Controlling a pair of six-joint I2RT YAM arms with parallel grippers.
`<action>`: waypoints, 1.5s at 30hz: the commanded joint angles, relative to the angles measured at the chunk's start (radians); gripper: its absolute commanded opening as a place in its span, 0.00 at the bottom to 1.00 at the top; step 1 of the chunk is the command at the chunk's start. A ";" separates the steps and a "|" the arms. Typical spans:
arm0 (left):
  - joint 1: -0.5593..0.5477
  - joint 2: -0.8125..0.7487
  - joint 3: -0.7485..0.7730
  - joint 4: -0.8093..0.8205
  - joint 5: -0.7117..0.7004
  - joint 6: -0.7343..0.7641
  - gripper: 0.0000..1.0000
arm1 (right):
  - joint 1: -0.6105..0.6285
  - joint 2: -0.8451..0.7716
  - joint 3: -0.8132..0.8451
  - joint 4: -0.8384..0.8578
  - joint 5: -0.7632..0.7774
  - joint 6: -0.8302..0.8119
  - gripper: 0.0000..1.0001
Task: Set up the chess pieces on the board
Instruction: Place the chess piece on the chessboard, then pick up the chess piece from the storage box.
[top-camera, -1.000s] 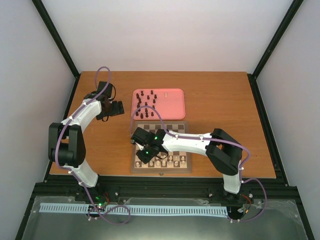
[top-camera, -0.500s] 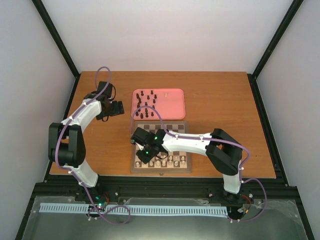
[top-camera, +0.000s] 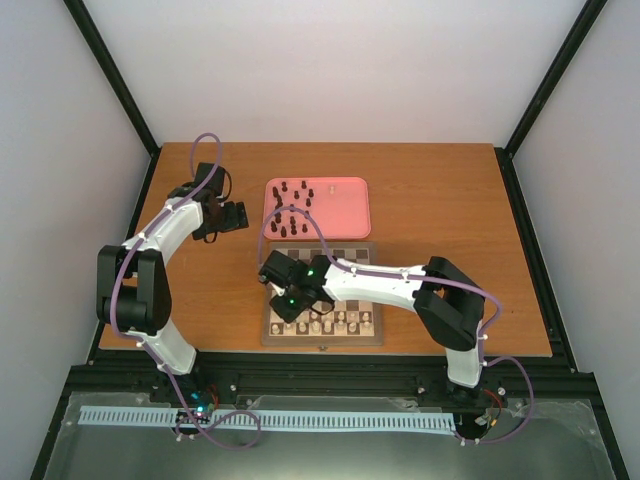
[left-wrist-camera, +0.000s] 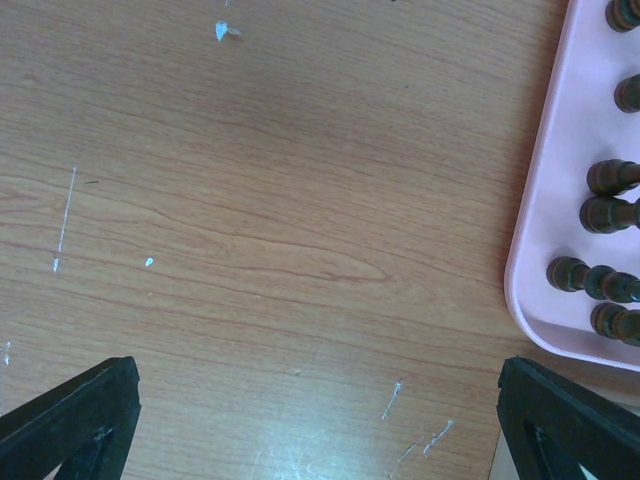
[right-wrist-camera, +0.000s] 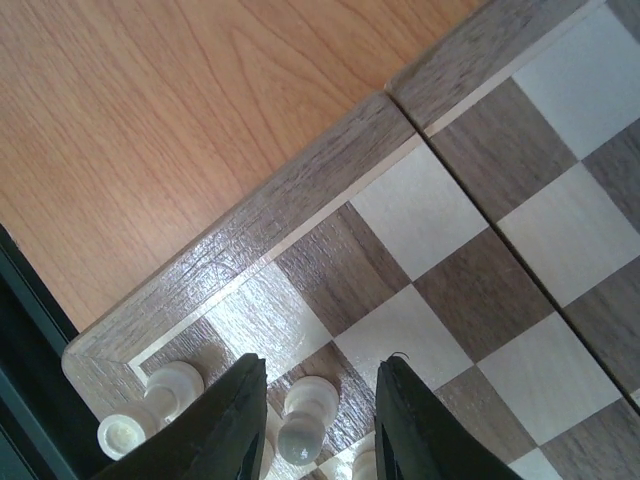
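over on the left, the left gripper (top-camera: 232, 215) hangs above the orange-brown wood-grain table (top-camera: 430, 190), at about 10 o'clock from the board. its wrist view shows the two black fingers (left-wrist-camera: 70, 420) spread wide at the bottom corners, with only scratched tabletop between them. at 3 o'clock in that view sits the pink rounded rectangular tray (left-wrist-camera: 540, 200), smooth and matte with a raised lip. dark brown turned chess pieces (left-wrist-camera: 610, 210) stand on it, well clear of those jaws. from overhead the tray lies at 12 o'clock of the square wooden chessboard (top-camera: 345, 252), just beside its far edge, with the dark pieces bunched on its left half.

moving right to the board, the right gripper (top-camera: 282, 310) is down over the near-left corner, about 7 o'clock on the board. in its wrist view the black fingers are parted only narrowly. a small cream-white round-headed chess piece (right-wrist-camera: 305, 415) stands upright between them on a dark square. a sliver of gap shows on each side, so the jaws aren't clamping it. one more cream-white corner piece stands at 9 o'clock of it, tucked into the board's corner. the board is glossy, with streaky brown and pale cream squares, a grainy mid-brown border and a thin pale inlay line. a straight seam crosses it toward 1 o'clock. a near-edge row of cream-white pieces (top-camera: 340, 320) lines the board in the overhead view.
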 joint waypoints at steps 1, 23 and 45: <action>-0.004 0.011 0.032 0.001 0.006 0.002 1.00 | 0.006 0.007 0.035 -0.018 0.032 -0.020 0.31; -0.004 -0.012 0.015 0.006 0.037 -0.008 1.00 | -0.490 0.327 0.665 -0.111 0.261 -0.057 0.41; -0.004 0.043 0.040 -0.008 0.008 0.000 1.00 | -0.651 0.693 1.036 -0.119 0.066 -0.127 0.40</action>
